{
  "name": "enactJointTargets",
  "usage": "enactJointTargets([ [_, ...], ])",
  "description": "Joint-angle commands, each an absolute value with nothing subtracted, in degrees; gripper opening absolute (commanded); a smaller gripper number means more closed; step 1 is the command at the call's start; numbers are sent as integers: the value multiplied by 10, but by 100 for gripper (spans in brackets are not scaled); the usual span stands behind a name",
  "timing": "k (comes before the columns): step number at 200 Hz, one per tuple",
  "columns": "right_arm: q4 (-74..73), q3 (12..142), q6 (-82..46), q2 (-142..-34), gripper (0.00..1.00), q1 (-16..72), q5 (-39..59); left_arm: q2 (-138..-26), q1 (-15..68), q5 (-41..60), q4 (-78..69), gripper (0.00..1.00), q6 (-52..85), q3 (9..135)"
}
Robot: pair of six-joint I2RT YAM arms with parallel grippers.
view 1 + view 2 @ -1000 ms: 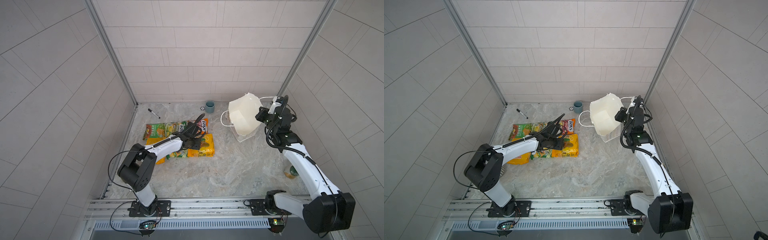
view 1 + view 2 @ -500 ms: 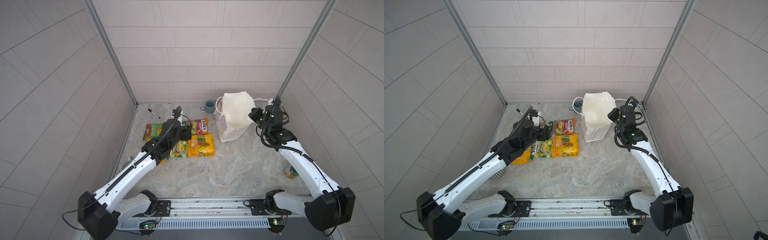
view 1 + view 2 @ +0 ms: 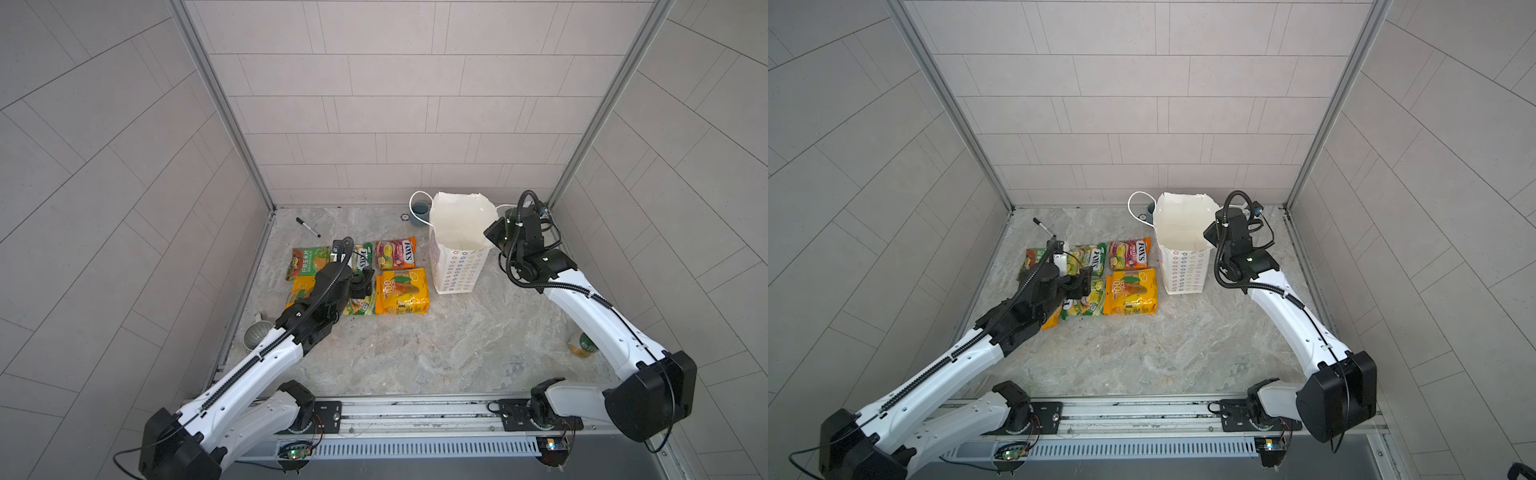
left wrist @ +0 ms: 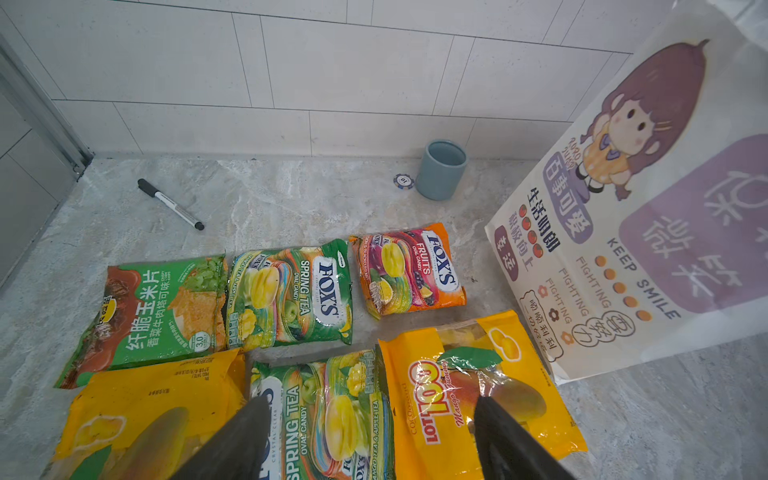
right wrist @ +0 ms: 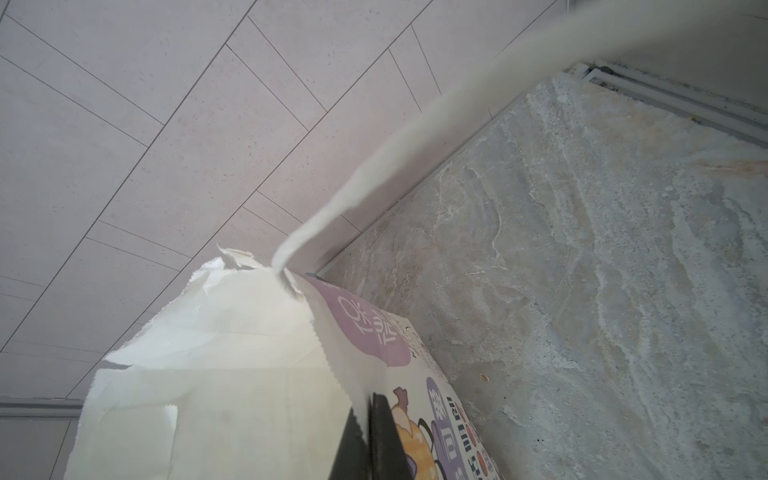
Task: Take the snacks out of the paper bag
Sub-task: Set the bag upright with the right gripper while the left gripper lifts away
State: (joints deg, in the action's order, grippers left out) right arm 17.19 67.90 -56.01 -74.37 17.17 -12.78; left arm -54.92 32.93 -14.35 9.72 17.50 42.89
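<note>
Overhead, left hand (image 4: pixel 370 405) gapes empty above glossy snacks (image 4: pixel 291 291); right hand (image 5: pixel 368 405) pinches crinkled paper bag (image 5: pixel 228 353) rim.

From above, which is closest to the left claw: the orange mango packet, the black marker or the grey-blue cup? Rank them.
1. orange mango packet, just right of the left gripper.
2. black marker, back left.
3. grey-blue cup, farther back, by the wall.

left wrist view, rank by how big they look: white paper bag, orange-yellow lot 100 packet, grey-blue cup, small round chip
1. white paper bag, cut off by the frame
2. orange-yellow Lot 100 packet, nearest the camera
3. grey-blue cup
4. small round chip
</note>
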Motion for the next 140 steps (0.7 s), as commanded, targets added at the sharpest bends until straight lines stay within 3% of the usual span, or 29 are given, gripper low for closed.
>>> enactJointTargets([
  [1,185,685,-588,-746,0,179,-152,-555,328,-156,86,83,173,417],
  [35,181,678,-590,-754,0,180,-151,-563,328,-159,74,83,173,412],
  [85,171,674,-573,-750,35,179,-158,-574,328,-163,69,83,167,420],
  [118,152,659,-573,-730,68,179,-162,-585,327,-167,61,83,162,437],
  [128,139,649,-569,-716,71,179,-173,-592,327,-176,74,83,159,452],
  [140,119,633,-555,-693,86,180,-195,-604,323,-185,100,83,161,485],
])
